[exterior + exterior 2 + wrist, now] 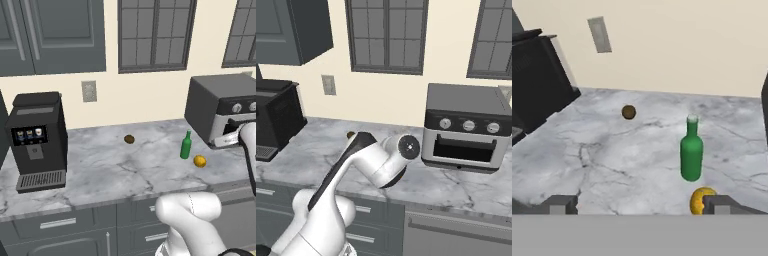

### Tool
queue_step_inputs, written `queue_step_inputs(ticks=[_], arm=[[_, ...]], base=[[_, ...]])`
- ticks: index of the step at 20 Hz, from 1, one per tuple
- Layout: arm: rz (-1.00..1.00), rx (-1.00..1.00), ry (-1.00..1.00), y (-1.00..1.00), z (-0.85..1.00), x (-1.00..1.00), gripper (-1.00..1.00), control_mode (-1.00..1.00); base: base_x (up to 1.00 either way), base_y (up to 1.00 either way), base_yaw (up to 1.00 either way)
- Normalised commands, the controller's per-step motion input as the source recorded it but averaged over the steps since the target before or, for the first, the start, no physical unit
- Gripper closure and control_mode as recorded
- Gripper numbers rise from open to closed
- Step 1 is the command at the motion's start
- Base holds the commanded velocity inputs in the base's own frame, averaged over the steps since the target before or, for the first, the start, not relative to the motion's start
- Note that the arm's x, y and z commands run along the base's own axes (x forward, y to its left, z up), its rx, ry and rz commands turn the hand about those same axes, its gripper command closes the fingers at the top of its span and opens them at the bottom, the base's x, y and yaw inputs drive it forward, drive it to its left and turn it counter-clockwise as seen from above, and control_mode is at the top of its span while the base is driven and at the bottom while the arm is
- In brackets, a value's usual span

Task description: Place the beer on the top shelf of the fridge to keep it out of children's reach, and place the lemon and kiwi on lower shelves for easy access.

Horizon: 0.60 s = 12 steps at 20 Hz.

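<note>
Nearest our hand camera, the end effector (637,205) stands released above the marbled worktop (612,155), its right fingertip partly hiding the round lemon (698,199). Just beyond stands the glossy green beer (691,152), upright; the oval brown kiwi (628,112) lies well apart. Our right base view adds the boxy toaster oven (466,127).

Green beer (691,157), yellow-orange lemon (698,200), brown kiwi (628,112), grey-veined marble counter (612,155)
</note>
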Motion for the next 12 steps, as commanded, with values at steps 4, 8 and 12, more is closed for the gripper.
queue_step_inputs(ticks=[4,8,12], arm=[[0.10,0.16,-0.10,0.00,-0.11,0.08,-1.00,-1.00],[0.12,0.05,-0.05,0.00,-0.07,0.18,-1.00,-1.00],[0.13,0.00,-0.09,0.00,-0.16,0.25,-1.00,-1.00]], base=[[0.00,0.00,0.00],[0.00,0.00,0.00],[0.00,0.00,0.00]])
